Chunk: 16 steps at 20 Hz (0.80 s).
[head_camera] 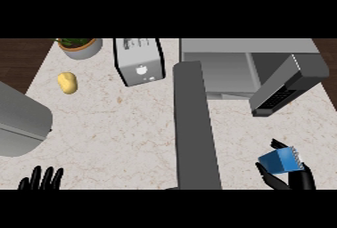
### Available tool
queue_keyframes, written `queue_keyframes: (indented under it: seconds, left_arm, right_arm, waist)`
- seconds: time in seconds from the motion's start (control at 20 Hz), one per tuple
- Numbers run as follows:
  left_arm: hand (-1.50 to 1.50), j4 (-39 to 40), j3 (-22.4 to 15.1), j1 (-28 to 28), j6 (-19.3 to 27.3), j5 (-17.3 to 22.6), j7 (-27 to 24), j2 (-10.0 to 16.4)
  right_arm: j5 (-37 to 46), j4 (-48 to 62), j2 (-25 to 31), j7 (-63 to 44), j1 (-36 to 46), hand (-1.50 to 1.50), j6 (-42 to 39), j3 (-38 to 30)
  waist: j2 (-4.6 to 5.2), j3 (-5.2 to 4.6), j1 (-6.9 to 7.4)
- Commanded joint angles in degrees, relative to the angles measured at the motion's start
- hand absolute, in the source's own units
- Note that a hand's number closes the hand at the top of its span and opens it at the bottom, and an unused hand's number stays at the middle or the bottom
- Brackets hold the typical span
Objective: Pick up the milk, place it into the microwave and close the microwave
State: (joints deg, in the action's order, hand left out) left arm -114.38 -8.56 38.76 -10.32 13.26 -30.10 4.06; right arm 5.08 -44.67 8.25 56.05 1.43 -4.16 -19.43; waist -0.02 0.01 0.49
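The milk (pixel 281 160) is a small blue carton, held low at the right of the head view, tilted. My right hand (pixel 302 180) is curled round it, with black fingers showing above and below the carton. The microwave (pixel 217 48) stands at the back right, its cavity (pixel 230 73) facing me and its keypad panel (pixel 284 91) on the right. Its open door (pixel 196 129) juts toward me as a long grey slab, left of the milk. My left hand (pixel 41 180) rests open at the lower left edge, fingers up.
A potted plant (pixel 80 46) stands at the back left, with a yellow potato-like item (pixel 67 83) in front of it. A grey box with a fruit mark (pixel 139 61) sits left of the microwave. A large grey object (pixel 20 120) fills the left edge.
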Motion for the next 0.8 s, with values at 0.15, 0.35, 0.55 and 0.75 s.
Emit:
queue_keyframes:
  seconds: [0.15,0.35,0.55,0.75]
  left_arm:
    - [-1.50,0.03,2.40,-0.46,-1.39,3.36,0.99,1.01]
    - [-1.50,2.74,0.31,-3.08,0.59,-0.06,0.52,-0.88]
    - [-1.50,0.31,-0.32,-0.52,-1.52,0.73,0.94,0.87]
    - [-1.50,1.30,-0.16,-0.40,-2.18,0.68,-0.27,0.87]
  right_arm:
    - [1.21,2.30,1.45,0.77,4.70,1.50,6.63,-0.60]
    - [0.03,8.22,0.90,-0.50,12.68,1.50,10.32,-2.81]
    - [1.63,18.10,-2.85,3.41,22.97,1.50,15.75,-3.36]
    - [0.65,23.62,-3.68,8.56,26.78,1.50,14.83,-5.11]
  waist:
    - [-0.02,-0.01,-0.19]
    - [0.07,0.01,0.00]
    - [0.54,0.20,1.75]
    - [0.63,0.21,1.94]
